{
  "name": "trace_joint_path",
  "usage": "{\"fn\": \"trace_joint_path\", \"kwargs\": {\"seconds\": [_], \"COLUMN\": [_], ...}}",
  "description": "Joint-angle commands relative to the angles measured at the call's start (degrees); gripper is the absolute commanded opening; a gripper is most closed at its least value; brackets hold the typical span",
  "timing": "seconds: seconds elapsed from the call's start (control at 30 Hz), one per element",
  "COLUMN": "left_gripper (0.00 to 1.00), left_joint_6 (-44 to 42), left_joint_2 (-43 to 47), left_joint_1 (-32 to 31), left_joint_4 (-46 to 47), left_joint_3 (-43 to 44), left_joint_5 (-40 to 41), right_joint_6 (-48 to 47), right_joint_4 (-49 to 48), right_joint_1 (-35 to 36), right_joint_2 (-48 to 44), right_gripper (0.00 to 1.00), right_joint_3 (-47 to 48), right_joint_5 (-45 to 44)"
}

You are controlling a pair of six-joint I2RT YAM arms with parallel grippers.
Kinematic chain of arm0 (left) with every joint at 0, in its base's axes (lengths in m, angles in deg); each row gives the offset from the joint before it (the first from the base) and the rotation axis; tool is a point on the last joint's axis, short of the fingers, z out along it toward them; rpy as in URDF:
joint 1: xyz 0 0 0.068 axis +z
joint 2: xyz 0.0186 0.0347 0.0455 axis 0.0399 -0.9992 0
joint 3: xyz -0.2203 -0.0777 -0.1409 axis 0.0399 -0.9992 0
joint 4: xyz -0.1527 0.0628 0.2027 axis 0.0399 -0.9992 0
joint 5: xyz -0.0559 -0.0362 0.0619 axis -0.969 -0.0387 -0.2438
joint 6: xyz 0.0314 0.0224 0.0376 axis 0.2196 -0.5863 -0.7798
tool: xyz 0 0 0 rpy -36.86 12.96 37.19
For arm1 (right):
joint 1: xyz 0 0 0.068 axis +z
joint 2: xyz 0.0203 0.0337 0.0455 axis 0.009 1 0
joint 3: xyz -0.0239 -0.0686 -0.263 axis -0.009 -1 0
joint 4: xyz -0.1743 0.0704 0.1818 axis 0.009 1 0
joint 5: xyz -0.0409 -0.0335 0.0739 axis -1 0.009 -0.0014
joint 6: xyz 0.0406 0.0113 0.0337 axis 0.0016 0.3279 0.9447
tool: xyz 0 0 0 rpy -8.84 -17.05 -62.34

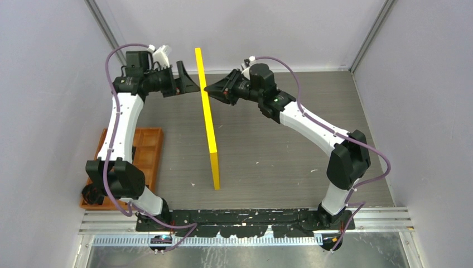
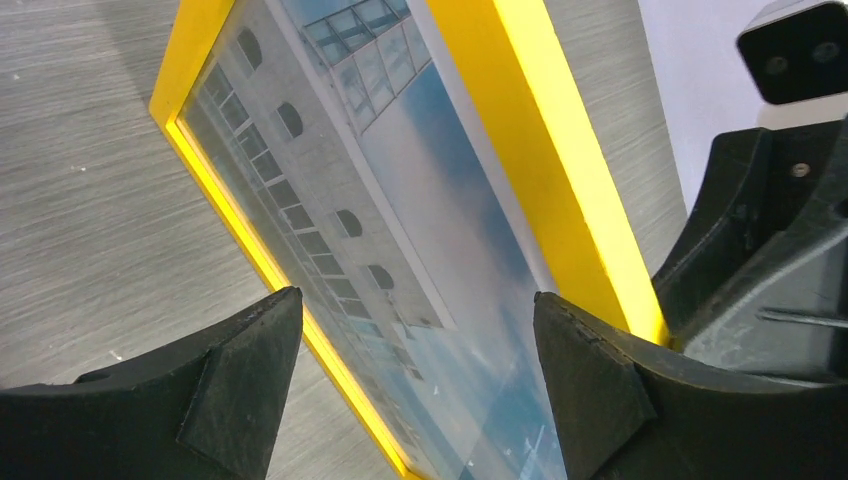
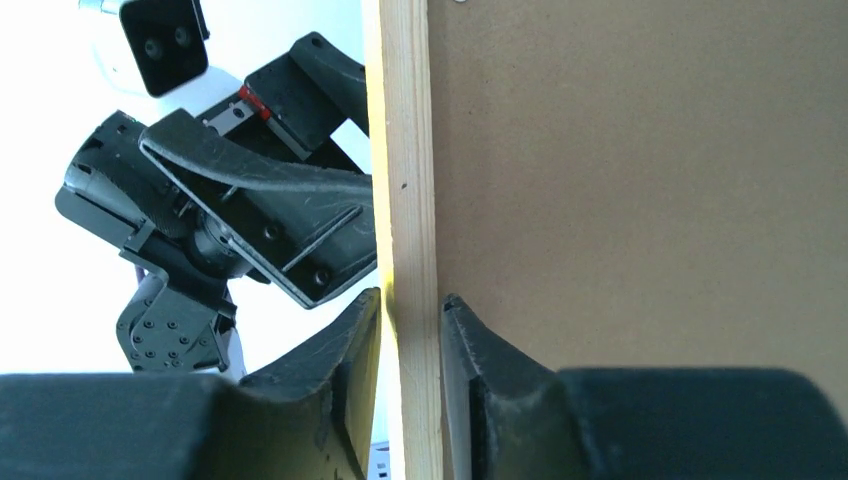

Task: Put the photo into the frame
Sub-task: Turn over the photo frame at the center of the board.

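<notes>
Frame [image 1: 207,117] stands on its long edge mid-desk [image 1: 268,145], running from the near edge toward the far edge, yellow front facing left and brown backing board [image 3: 640,180] facing right. Photo [image 2: 400,250] sits behind the pane, building and sky showing through, so insertion appears complete. Right gripper [image 3: 410,305] is clenched on the wood-coloured rim, probably to keep the frame upright; left gripper [image 2: 415,310] is released, its fingers spread just off the front.
</notes>
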Motion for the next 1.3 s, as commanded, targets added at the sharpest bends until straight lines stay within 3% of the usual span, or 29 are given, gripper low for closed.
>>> {"fn": "trace_joint_path", "kwargs": {"seconds": [0.0,0.13,0.27,0.47,0.6,0.93,1.27], "left_gripper": [0.86,0.86,0.86,0.87,0.88,0.88,0.88], "left_joint_6": [-0.53,-0.95,-1.57,-5.45,-9.85,-18.47,-28.41], "left_joint_2": [-2.01,-4.00,-4.87,-5.01,-5.36,-4.71,-5.88], "left_joint_1": [-2.55,-4.26,-4.49,-4.49,-4.06,0.70,2.36], "left_joint_4": [0.02,-0.07,-0.52,-4.14,-8.04,-9.47,-6.89], "left_joint_3": [3.66,4.76,5.24,3.84,2.71,-7.30,-17.00], "left_joint_5": [3.56,5.17,5.92,7.65,9.03,10.55,21.14], "right_joint_6": [-3.42,-5.41,-10.61,-24.30,-31.43,-33.99,-35.44], "right_joint_4": [4.26,8.06,16.52,36.87,47.02,45.67,40.07], "right_joint_1": [-0.75,-1.23,-1.70,-2.22,-2.42,-5.54,-9.58], "right_joint_2": [-4.19,-4.48,-5.15,-3.78,-3.21,-7.30,-14.62], "right_gripper": [0.39,0.51,0.54,0.50,0.40,0.26,0.14], "right_joint_3": [1.68,2.45,5.72,15.29,18.30,8.08,-7.98], "right_joint_5": [3.82,4.92,4.36,-0.01,-4.90,-6.53,-7.51]}}
